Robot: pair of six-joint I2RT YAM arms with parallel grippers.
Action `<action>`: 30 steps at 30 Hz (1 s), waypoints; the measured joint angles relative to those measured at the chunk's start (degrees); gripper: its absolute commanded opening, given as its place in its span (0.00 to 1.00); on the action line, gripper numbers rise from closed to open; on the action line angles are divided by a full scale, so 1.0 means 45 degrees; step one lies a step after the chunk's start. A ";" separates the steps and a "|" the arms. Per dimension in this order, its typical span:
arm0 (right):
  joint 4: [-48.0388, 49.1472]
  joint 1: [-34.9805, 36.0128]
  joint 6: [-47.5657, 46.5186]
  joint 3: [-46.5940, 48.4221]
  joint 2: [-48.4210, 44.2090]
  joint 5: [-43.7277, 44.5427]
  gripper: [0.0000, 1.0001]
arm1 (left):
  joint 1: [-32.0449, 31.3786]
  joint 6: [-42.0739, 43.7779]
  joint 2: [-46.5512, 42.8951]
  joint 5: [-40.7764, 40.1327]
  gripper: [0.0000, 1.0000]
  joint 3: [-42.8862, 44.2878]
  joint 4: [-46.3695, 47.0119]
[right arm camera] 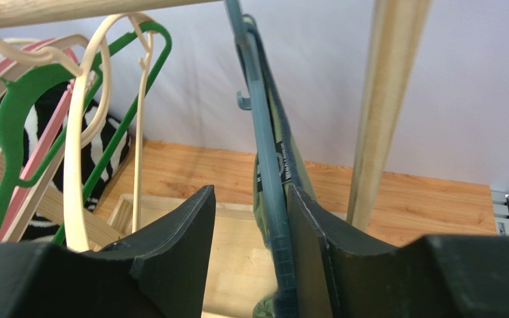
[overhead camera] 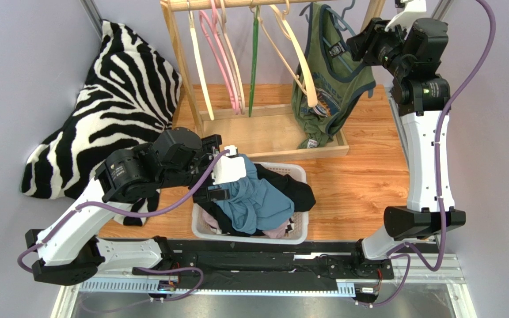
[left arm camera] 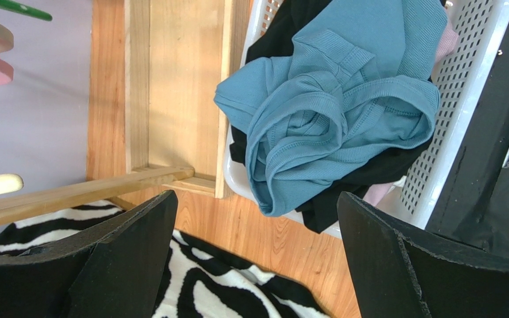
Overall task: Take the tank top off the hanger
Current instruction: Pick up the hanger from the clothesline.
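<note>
The right gripper (right arm camera: 250,193) is straddling the blue-grey hanger (right arm camera: 258,119), jaws partly open, gripping nothing. The olive tank top (overhead camera: 333,73) is hanging on that hanger, the white print on its black label (right arm camera: 281,165) unreadable. The left gripper (left arm camera: 256,199) is hovering wide open above a laundry basket (left arm camera: 466,99).

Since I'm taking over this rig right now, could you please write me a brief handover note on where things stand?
Left claw: open, empty, above the laundry basket.
Right claw: open, straddling the blue hanger and a strap of the green tank top, beside the rack's post; not yet clamped.
The top hangs on its hanger from the rail.
Done: the approach only.
Left: grip, slip the straps off the hanger, take the top away.
</note>
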 measured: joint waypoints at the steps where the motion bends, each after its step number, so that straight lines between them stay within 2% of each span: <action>1: -0.0223 0.0155 -0.0092 0.0301 0.0121 0.0029 0.45 | 0.0024 -0.0024 0.0000 0.0015 0.99 0.0005 0.0000; 7: -0.1345 0.0845 -0.0321 0.2419 0.1530 0.0253 0.45 | 0.0121 -0.0078 0.0000 0.0107 0.98 0.0170 0.0000; 11: -0.2069 0.1122 -0.0442 0.2764 0.2035 0.0695 0.43 | 0.0219 -0.0092 0.0000 0.0194 0.98 0.0204 -0.0005; 16: -0.2798 0.1486 -0.0690 0.2977 0.2438 0.1549 0.18 | 0.0291 -0.0126 0.0000 0.0301 0.98 0.0209 -0.0005; 17: -0.2890 0.1564 -0.0763 0.3036 0.2492 0.1724 0.10 | 0.0321 -0.0131 0.0000 0.0325 0.98 0.0228 -0.0015; 19: -0.3075 0.1734 -0.0855 0.3143 0.2531 0.2181 0.00 | 0.0340 -0.0131 0.0010 0.0355 0.97 0.0291 -0.0005; 30: -0.2608 0.2186 -0.1049 0.3118 0.2487 0.3167 0.00 | 0.0461 -0.0165 0.0005 0.0539 0.95 0.0369 -0.0010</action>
